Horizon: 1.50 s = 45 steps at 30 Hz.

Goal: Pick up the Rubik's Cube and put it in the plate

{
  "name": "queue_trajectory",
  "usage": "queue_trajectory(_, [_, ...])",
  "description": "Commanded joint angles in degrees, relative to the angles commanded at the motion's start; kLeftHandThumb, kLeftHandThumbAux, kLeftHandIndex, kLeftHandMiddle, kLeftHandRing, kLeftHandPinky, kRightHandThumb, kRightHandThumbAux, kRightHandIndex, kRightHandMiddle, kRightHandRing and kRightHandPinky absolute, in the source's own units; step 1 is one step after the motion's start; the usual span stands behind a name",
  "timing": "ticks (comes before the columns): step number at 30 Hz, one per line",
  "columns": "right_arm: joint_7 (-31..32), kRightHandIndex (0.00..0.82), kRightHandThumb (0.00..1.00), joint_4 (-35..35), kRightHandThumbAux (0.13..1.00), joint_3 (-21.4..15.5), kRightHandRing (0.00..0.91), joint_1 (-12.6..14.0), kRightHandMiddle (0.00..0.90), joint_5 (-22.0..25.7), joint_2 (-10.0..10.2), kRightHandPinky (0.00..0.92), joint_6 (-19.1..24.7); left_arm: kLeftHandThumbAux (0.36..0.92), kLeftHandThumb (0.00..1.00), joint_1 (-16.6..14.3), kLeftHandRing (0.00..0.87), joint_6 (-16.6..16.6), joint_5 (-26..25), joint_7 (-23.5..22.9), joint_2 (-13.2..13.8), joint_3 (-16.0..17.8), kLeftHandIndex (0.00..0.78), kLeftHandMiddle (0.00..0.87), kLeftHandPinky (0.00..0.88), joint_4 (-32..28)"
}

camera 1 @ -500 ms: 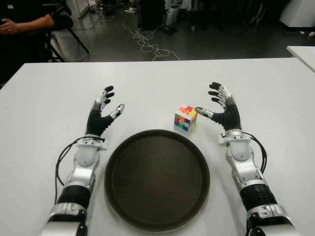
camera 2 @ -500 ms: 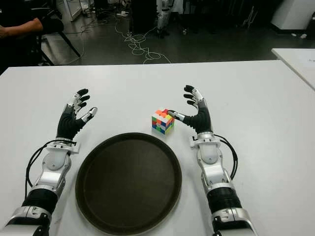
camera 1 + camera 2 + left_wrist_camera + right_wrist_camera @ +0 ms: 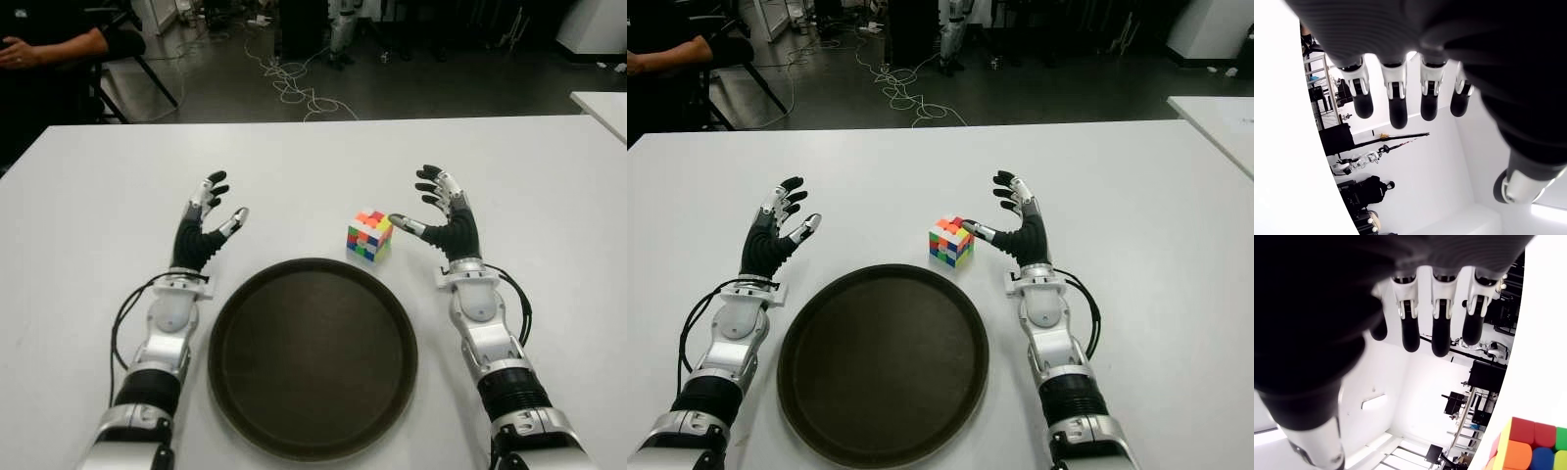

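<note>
The Rubik's Cube [image 3: 369, 235] stands on the white table [image 3: 294, 166] just beyond the far right rim of the round dark brown plate [image 3: 312, 354]. My right hand [image 3: 431, 211] is open just right of the cube, its thumb tip close to the cube's right side, fingers spread upward. A corner of the cube [image 3: 1528, 445] shows in the right wrist view, with nothing held. My left hand [image 3: 211, 211] is open left of the plate's far edge, holding nothing. The plate holds nothing.
A person's arm [image 3: 54, 46] shows at the far left beyond the table. Cables [image 3: 294, 83] lie on the dark floor behind. Another white table's corner [image 3: 602, 108] is at the far right.
</note>
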Motion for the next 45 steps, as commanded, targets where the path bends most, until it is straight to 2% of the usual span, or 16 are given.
queue_trajectory(15, [-0.3, 0.204, 0.011, 0.5, 0.798, 0.0, 0.212, -0.1, 0.224, -0.5, -0.3, 0.207, -0.4, 0.589, 0.036, 0.2, 0.082, 0.8, -0.8, -1.3, 0.0, 0.0, 0.080, 0.108, 0.058, -0.5])
queue_trajectory(45, [0.2, 0.189, 0.026, 1.1, 0.802, -0.2, 0.214, -0.3, 0.222, 0.0, -0.4, 0.225, -1.0, 0.571, 0.044, 0.5, 0.095, 2.3, -1.2, -1.0, -0.7, 0.3, 0.086, 0.119, 0.073, -1.8])
